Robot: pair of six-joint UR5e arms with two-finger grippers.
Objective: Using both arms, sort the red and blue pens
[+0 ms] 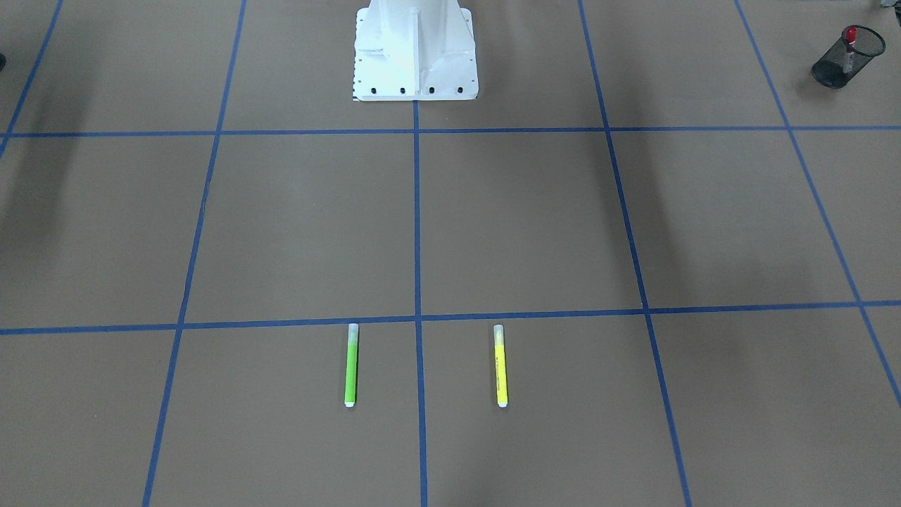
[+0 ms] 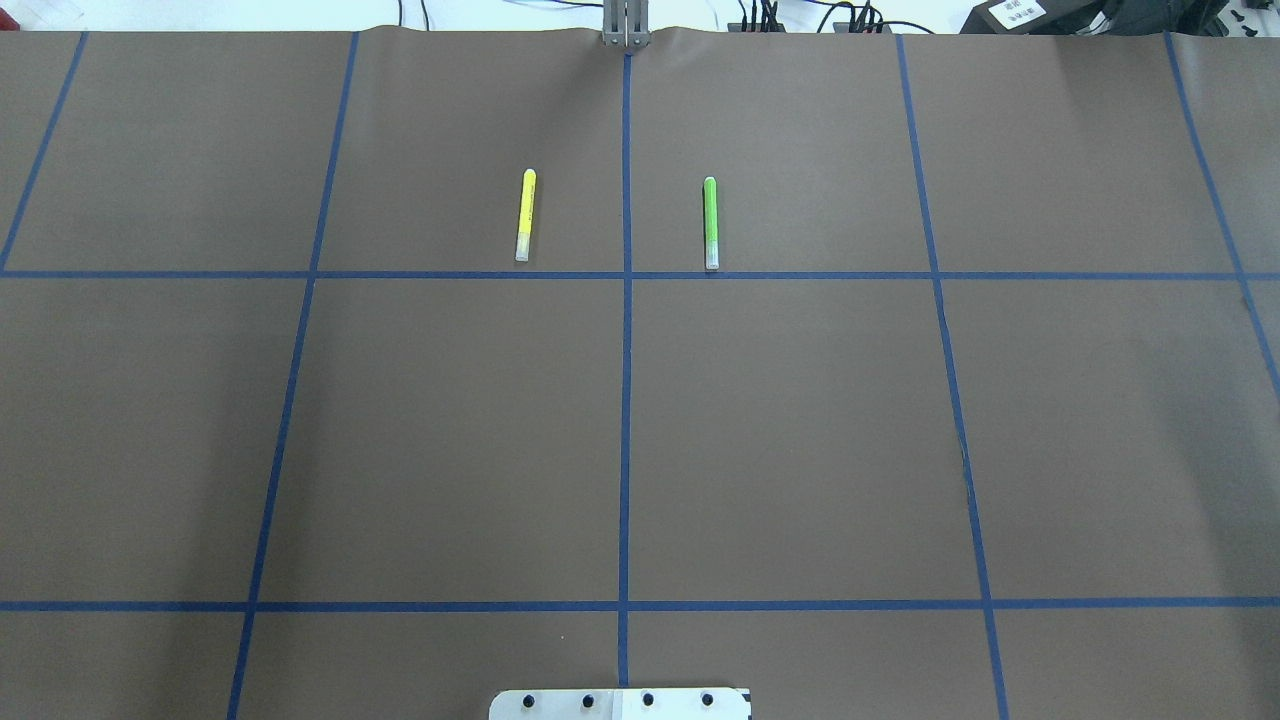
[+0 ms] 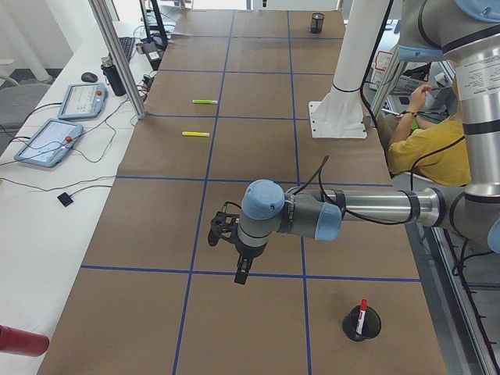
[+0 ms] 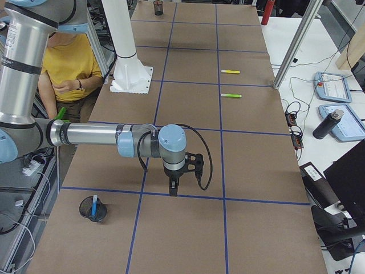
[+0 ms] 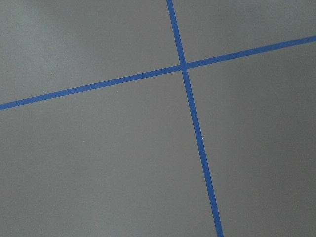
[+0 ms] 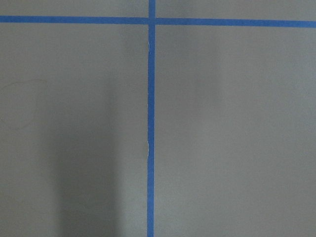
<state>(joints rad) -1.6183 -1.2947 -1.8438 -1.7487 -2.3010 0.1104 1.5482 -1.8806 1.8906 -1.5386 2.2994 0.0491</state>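
While red marker (image 1: 850, 39) sits in left-edge cup (image 1: 829, 72) and blue highlighter (image 4: 94, 205) in right-edge cup (image 4: 85, 212), my left end effector (image 3: 242, 273) and right end effector (image 4: 173, 188) hang over taped surface (image 2: 450, 430); open or closed, can't tell.

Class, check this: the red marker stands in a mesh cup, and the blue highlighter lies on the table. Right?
Wrong: the blue highlighter also stands in a mesh cup, as the exterior right view shows. The red marker part holds.
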